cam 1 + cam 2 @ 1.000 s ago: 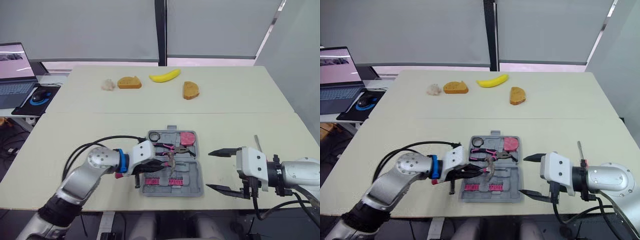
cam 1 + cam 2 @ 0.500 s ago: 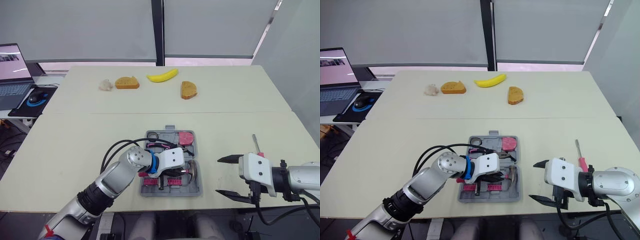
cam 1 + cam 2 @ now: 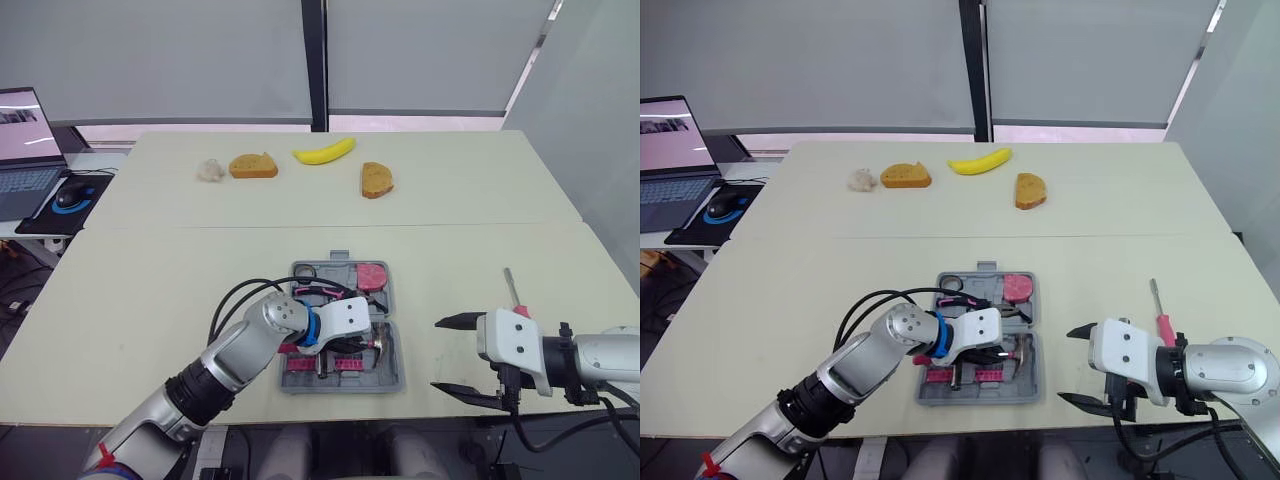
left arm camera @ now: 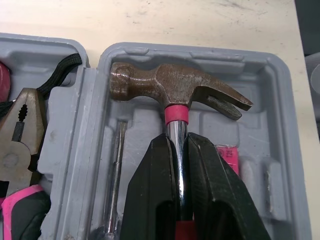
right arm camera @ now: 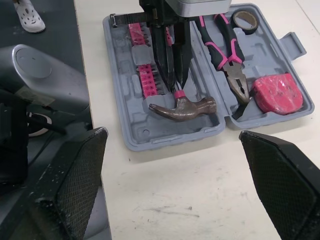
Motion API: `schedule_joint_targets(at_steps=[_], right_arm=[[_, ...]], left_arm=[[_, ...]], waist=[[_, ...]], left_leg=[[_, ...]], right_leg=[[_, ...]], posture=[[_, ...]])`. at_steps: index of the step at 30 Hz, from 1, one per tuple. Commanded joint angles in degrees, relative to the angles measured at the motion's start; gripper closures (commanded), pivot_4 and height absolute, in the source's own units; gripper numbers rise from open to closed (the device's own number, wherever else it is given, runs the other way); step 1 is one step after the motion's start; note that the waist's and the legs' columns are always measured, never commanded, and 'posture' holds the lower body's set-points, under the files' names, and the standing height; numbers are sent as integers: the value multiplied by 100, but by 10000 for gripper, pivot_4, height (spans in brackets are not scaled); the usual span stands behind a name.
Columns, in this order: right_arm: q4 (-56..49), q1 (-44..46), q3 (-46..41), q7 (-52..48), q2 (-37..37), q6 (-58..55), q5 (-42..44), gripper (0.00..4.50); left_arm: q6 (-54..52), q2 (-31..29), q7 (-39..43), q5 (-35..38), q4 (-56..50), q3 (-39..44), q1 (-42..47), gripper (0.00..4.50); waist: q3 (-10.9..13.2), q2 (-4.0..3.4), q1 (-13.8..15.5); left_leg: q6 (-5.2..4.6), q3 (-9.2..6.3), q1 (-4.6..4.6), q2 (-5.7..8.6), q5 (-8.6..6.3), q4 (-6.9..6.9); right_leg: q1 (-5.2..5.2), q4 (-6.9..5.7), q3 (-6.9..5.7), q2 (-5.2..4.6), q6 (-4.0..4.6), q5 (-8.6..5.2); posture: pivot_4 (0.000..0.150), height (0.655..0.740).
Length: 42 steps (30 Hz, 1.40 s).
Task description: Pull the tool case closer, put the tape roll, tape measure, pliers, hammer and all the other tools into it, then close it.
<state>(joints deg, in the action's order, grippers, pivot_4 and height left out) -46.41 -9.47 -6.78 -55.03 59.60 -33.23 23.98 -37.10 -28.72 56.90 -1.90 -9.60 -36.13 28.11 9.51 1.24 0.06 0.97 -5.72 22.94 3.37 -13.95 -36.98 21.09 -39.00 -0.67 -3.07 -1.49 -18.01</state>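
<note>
- the left gripper point(image 4: 179, 144) is clenched on the hammer point(image 4: 165, 85). its two black fingers press the bare steel shaft from both sides, just behind the pink collar
- the hammer's head sits just beyond the fingertips, crosswise to them, over the half of the open tool case point(image 5: 160, 141) nearer the robot, at that half's right end. whether the head rests on the moulded tray or hangs a little above it cannot be told
- the right gripper point(image 3: 436, 355) is spread wide and grasps nothing. it hovers over the front edge of the table point(image 3: 150, 280), to the right of the case and apart from it
- counted in the case – one hammer, one pair of pliers point(image 5: 234, 75) with pink handles, one tape roll point(image 5: 243, 20) and one pink tape measure point(image 5: 277, 92)
- the pliers, roll and measure all lie in the far half. the roll is at the far left corner, the measure at the right, and the pliers lie in front of them, nearer the robot
- two pink bit strips point(image 5: 148, 82) lie in the near half, beside the gripper's fingers
- one screwdriver point(image 3: 1160, 318) with a pink handle lies out on the table, right of the case and near the right gripper – outside the case
- on the far table there are one banana point(image 3: 324, 152), two bread slices point(image 3: 253, 165) and one small pale lump point(image 3: 211, 170)
- off to the left are one laptop point(image 3: 20, 150) and one mouse point(image 3: 68, 195)
</note>
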Motion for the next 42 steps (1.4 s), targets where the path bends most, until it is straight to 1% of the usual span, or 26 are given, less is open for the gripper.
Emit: schedule_joint_targets(at_steps=[1, 8, 17, 19, 22, 24, 26, 27, 30, 33, 36, 38, 42], right_arm=[[-106, 34, -50, -13, 17, 51, 17, 0], [-63, 109, 4, 8, 0, 56, -5, 0], [-21, 155, 71, 38, -16, 64, -38, 0], [-26, 152, 68, 50, -21, 62, -39, 0], [-25, 145, 74, 61, -29, 72, -49, 0], [-30, 151, 85, 72, -39, 66, -41, 0], [-27, 165, 92, 76, -46, 57, -29, 0], [-21, 174, 95, 76, -47, 58, -28, 0], [4, 205, 107, 83, -60, 60, -27, 0], [26, 232, 132, 89, -80, 71, -44, 0], [47, 253, 132, 84, -95, 77, -58, 0], [60, 257, 122, 86, -100, 87, -75, 0], [81, 261, 111, 79, -106, 100, -95, 0]], left_arm=[[14, 118, -29, -74, -3, -61, 115, 44278], [109, 185, -84, -259, 182, -107, 171, 44278], [-63, 253, -7, -177, 139, -19, 232, 44278], [-118, 217, 23, -138, -6, 14, 224, 37127], [-241, 183, -14, -57, -228, 147, 200, 28948], [-428, 106, 8, 123, -463, 437, 206, 22208], [-483, -53, 124, 333, -616, 725, 222, 16543], [-462, -133, 155, 411, -614, 855, 238, 16543], [209, -246, 243, 750, -341, 1406, 195, 16543], [1053, -473, 704, 984, -73, 1600, 38, 16543], [1239, -616, 1028, 1168, -6, 1633, -68, 22466], [1385, -703, 1155, 1133, 33, 1558, -145, 29060], [1816, -818, 1205, 788, 221, 1321, -257, 41606]], waist=[[0, 0, -2], [0, 0, -2], [0, 0, -2], [0, 0, -2], [0, 0, -2], [0, 0, -3], [0, 0, -10], [-1, -1, -12], [-1, -1, -11], [-1, -1, -7], [-1, -2, -9], [-1, -2, -10], [-1, -2, -10]], left_leg=[[0, 1, 0, 0, 0, 0], [0, 0, -1, 0, 0, -1], [0, 0, -2, 0, 0, -2], [0, 0, -1, 0, 1, -2], [0, -1, -1, 0, 1, -2], [0, -1, -1, 0, 0, -2], [0, -1, -1, -1, 1, -2], [0, -1, -3, -2, 1, -2], [1, -2, -4, -3, 1, -1], [1, 0, -3, 0, 1, -3], [1, 2, -4, 1, 1, -2], [1, 1, -2, 0, 1, -2], [1, 1, -3, 0, 1, -2]], right_leg=[[0, 0, 0, 0, 0, 0], [0, -1, 0, 0, 0, 0], [-2, -1, 0, 0, 0, 0], [-2, -1, -1, 0, 0, 0], [-1, -2, -1, 0, 0, 0], [-1, -2, 0, 0, 0, 0], [-1, -2, 0, 0, 0, 0], [-1, -3, 0, 1, 0, 0], [-1, -4, -1, 1, 0, 0], [-2, -2, -1, -2, 0, 0], [-2, 0, 2, -3, 1, 0], [-1, 0, 1, -3, 1, 0], [-2, -1, 1, -3, 1, 0]], posture=[[1500, 7400], [1500, 7400], [1500, 7400], [1500, 7400], [1500, 7400], [1500, 7400], [1500, 7400], [1500, 7400], [1500, 7400], [1500, 7400], [1500, 7400], [1500, 7400], [1500, 7400]])
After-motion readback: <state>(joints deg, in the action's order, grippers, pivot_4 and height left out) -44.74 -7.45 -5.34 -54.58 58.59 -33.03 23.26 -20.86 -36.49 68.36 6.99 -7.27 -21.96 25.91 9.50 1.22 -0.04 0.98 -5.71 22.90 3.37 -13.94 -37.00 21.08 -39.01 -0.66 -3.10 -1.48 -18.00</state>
